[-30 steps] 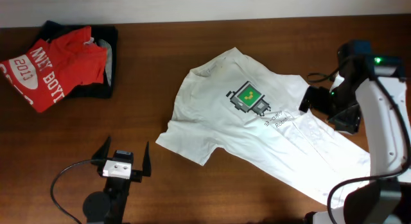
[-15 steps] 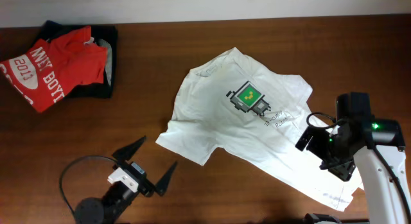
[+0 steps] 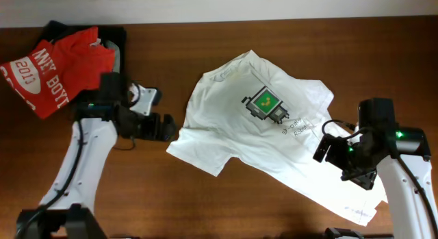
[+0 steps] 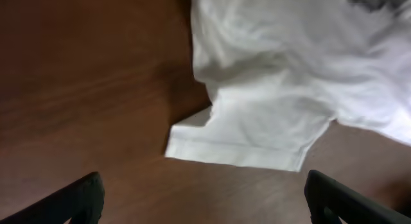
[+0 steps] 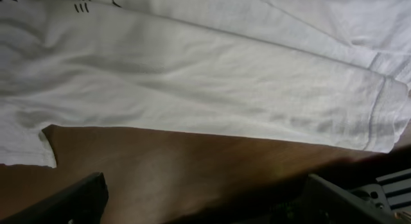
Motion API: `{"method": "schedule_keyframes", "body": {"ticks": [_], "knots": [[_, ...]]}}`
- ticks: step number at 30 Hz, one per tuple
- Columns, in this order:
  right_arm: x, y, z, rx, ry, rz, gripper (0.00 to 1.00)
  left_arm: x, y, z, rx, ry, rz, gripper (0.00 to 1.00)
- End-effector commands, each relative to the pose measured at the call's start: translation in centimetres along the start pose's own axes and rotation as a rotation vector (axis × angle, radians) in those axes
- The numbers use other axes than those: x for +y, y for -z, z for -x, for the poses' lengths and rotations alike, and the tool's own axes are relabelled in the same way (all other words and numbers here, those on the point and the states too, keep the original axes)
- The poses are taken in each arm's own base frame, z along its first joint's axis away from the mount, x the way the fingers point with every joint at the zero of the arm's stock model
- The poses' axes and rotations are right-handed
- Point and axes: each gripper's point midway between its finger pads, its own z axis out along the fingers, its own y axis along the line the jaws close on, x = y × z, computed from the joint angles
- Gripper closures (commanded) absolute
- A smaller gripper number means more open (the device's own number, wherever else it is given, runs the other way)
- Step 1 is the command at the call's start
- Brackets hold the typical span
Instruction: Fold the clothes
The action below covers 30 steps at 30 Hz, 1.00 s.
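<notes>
The white T-shirt [image 3: 226,119] lies spread out, face up and slanted across the table, collar toward the back and hem toward the front right. Its green-and-black print [image 3: 265,104] shows. My left gripper [image 3: 166,127] is open and empty, just left of the shirt's left sleeve. In the left wrist view that sleeve [image 4: 250,137] lies ahead of the wide-apart fingers [image 4: 205,208]. My right gripper [image 3: 340,164] is open and empty over the shirt's lower part. The right wrist view shows the cloth [image 5: 212,83] ahead of the fingers [image 5: 205,208], with bare wood between them.
A red shirt with "2013" lettering [image 3: 51,71] lies on a black bin [image 3: 118,51] at the back left. The wooden table [image 3: 226,205] shows in front of the shirt. A black cable [image 3: 339,124] loops by the right arm.
My left arm has swung from the front edge up to the shirt's left sleeve. My right arm came down from the far right onto the shirt's lower part, then held still.
</notes>
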Motion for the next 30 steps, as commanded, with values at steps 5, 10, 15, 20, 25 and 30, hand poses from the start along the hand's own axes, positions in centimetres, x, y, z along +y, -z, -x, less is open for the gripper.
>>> {"method": "schedule_keyframes", "body": {"ticks": [5, 10, 15, 20, 25, 30], "knots": [[0.2, 0.2, 0.0, -0.002, 0.006, 0.016, 0.01, -2.8, -6.6, -2.2, 0.205, -0.126, 0.05, 0.01], [0.1, 0.2, -0.2, 0.005, 0.005, 0.013, 0.01, 0.8, -10.2, -4.1, 0.325, -0.069, 0.182, 0.01], [0.1, 0.2, -0.3, 0.01, 0.005, 0.011, 0.01, 1.8, -12.9, -5.2, 0.382, -0.057, 0.182, 0.26], [0.1, 0.2, -0.3, 0.01, 0.005, 0.011, 0.01, 2.4, -13.2, -5.8, 0.411, -0.054, 0.206, 0.99], [0.0, 0.2, -0.3, 0.009, 0.005, 0.011, 0.01, 3.5, -11.9, -5.2, 0.411, -0.002, 0.307, 0.99], [0.0, 0.2, -0.3, 0.009, 0.004, 0.01, 0.01, 4.3, -9.1, -3.7, 0.324, 0.081, 0.426, 0.99]]}}
